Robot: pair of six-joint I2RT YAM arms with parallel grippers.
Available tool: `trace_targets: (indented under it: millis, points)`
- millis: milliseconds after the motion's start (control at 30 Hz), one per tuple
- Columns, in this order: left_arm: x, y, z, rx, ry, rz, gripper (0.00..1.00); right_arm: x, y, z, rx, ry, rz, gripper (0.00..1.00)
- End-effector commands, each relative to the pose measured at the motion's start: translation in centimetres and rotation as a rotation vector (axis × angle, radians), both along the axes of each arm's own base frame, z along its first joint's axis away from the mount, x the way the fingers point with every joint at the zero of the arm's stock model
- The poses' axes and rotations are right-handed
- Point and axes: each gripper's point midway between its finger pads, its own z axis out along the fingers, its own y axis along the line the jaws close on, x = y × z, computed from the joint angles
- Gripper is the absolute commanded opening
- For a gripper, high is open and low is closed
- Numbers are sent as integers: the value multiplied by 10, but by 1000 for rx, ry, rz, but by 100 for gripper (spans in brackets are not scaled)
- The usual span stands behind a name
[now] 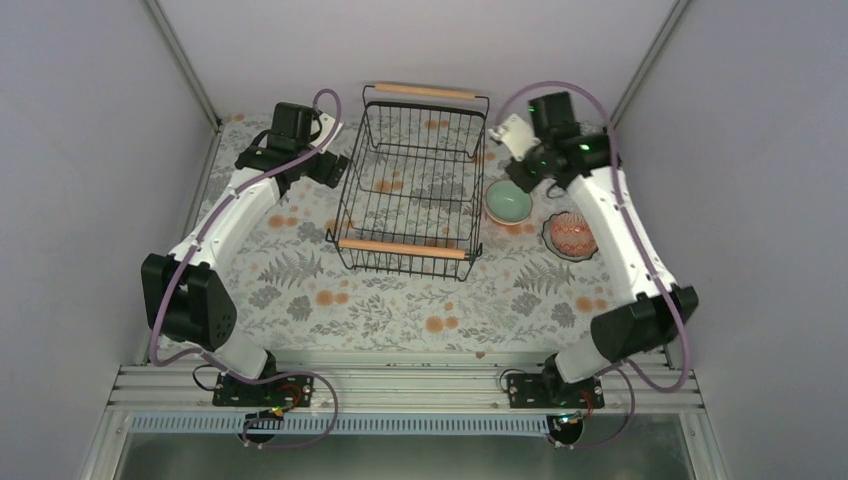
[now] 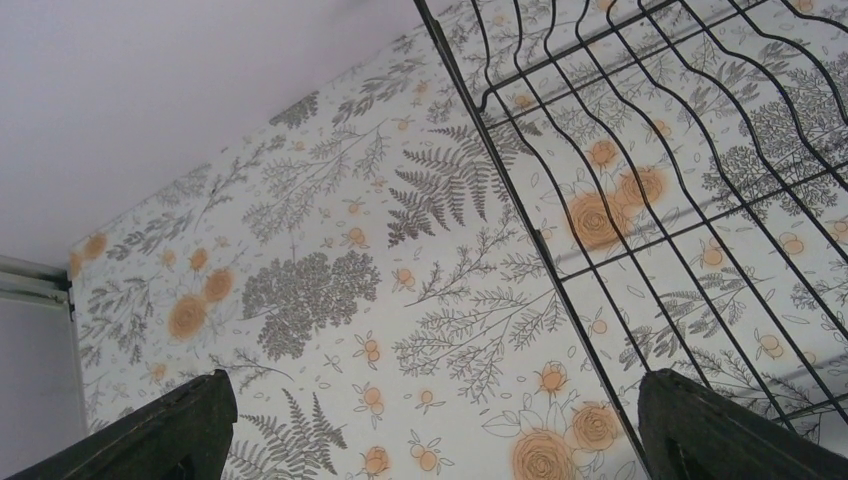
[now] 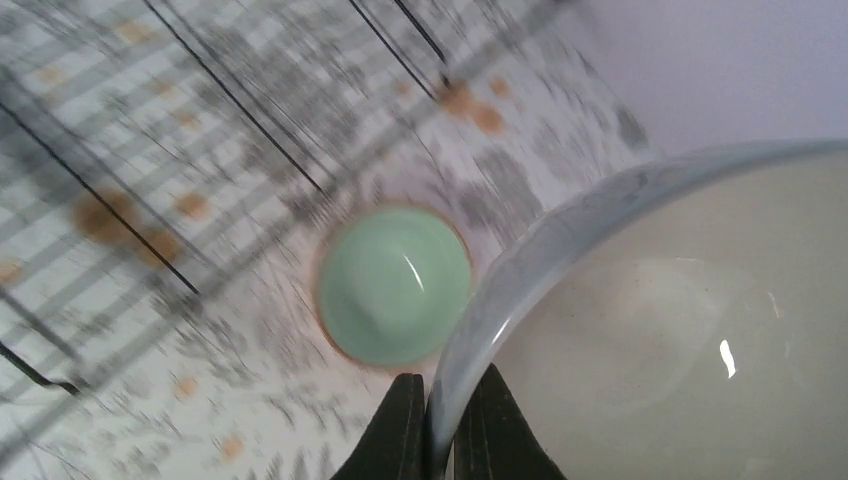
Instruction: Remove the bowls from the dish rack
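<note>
- Dish rack (image 1: 402, 247): stood on the floral table (image 1: 400, 310), just right of the left gripper (image 2: 430, 440).
- Left gripper: hung released, fingers (image 2: 170, 430) spread wide, over the cloth by the rack's left wall.
- Mint-green bowl (image 1: 508, 203): rested on the table beneath the right gripper (image 3: 440, 435), just outside the rack.
- Right gripper: clenched on the rim of a pale bowl (image 3: 680, 320) with a blue-grey edge, held above the table.
- Patterned orange bowl (image 1: 571, 235): sat right of that gripper, nearer its base.
</note>
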Motion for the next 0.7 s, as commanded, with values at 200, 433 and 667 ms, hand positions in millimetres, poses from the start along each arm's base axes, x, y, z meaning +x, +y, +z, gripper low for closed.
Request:
trace_targets:
  millis: [200, 433, 667]
  points:
    - [-9, 1, 20, -19, -61, -14, 100, -38, -107, -60, -15, 83, -237, 4]
    - [-12, -1, 20, -31, -59, -24, 100, -41, -158, -113, -21, 145, -346, 4]
    - [-15, -1, 21, -39, -62, -26, 100, -38, -177, -156, 35, 240, -371, 4]
